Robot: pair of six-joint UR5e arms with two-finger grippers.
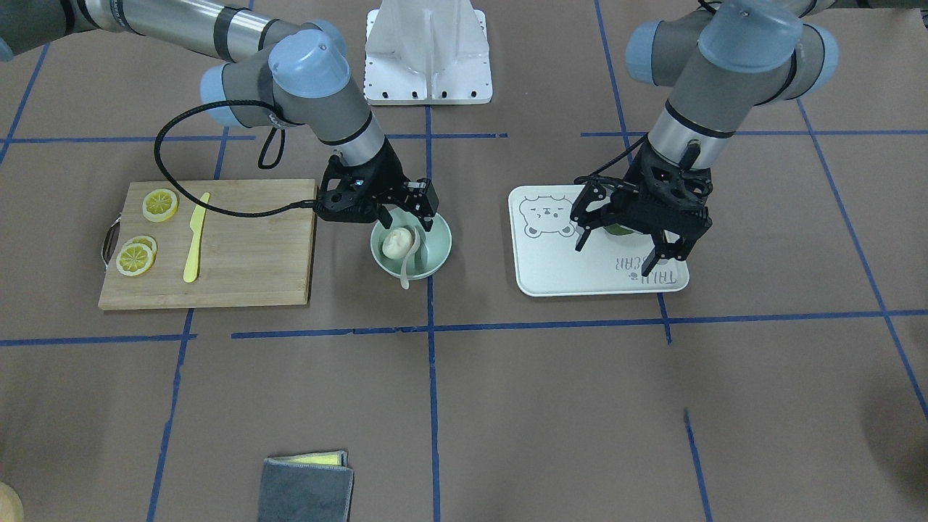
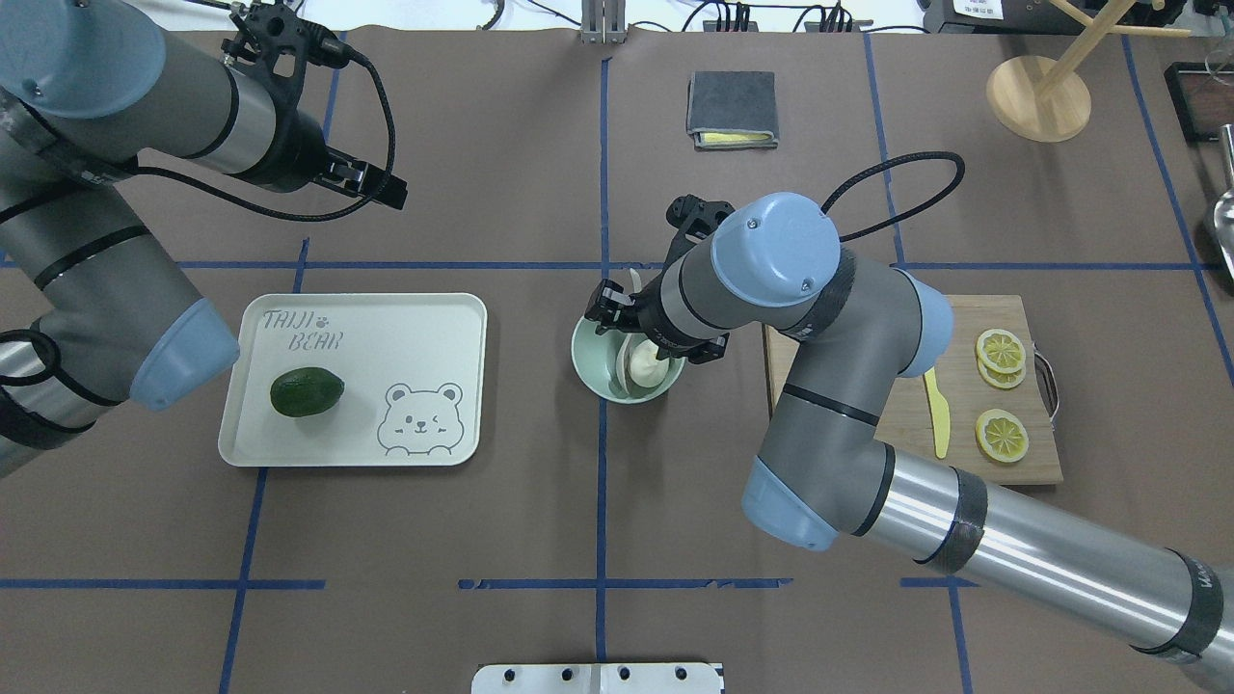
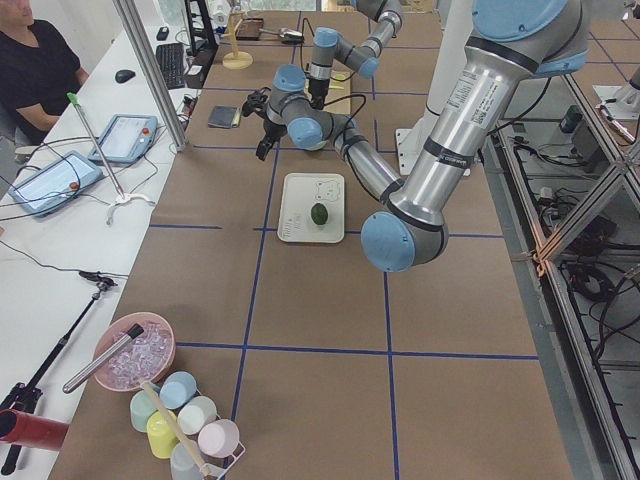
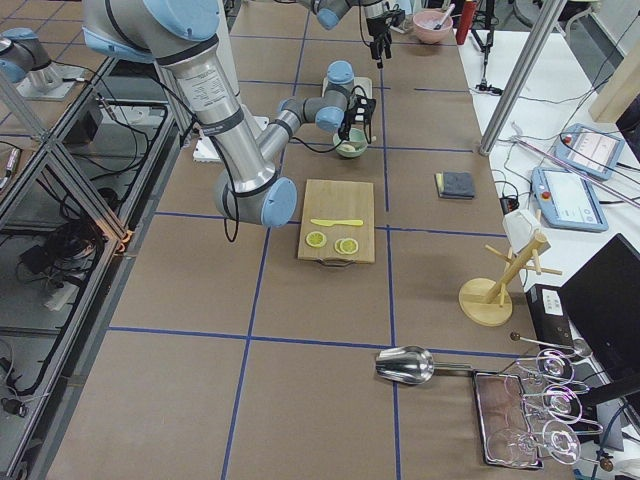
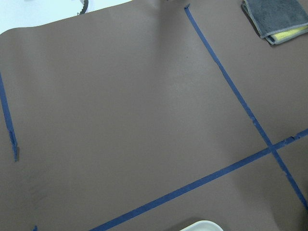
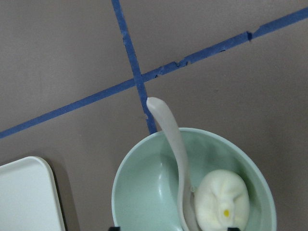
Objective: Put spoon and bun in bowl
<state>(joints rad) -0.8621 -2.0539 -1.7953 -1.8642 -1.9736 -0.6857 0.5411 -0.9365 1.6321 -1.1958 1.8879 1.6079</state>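
Note:
The pale mint-green bowl (image 1: 437, 251) stands at the table's middle. The white bun (image 1: 396, 243) lies inside it. The off-white spoon (image 1: 411, 262) lies in the bowl beside the bun, with its handle sticking out over the rim. My right gripper (image 1: 409, 221) hangs just above the bowl, open and holding nothing. The right wrist view shows the bowl (image 6: 144, 192), the spoon (image 6: 168, 130) and the bun (image 6: 222, 202) from above. My left gripper (image 1: 622, 254) is open and empty, raised high above the table.
A white bear tray (image 1: 580, 275) holds a dark green avocado (image 2: 307, 392). A wooden cutting board (image 1: 246, 246) with lemon slices (image 1: 160, 205) and a yellow knife (image 1: 196, 239) lies beside the bowl. A grey cloth (image 1: 306, 486) lies at the operators' edge.

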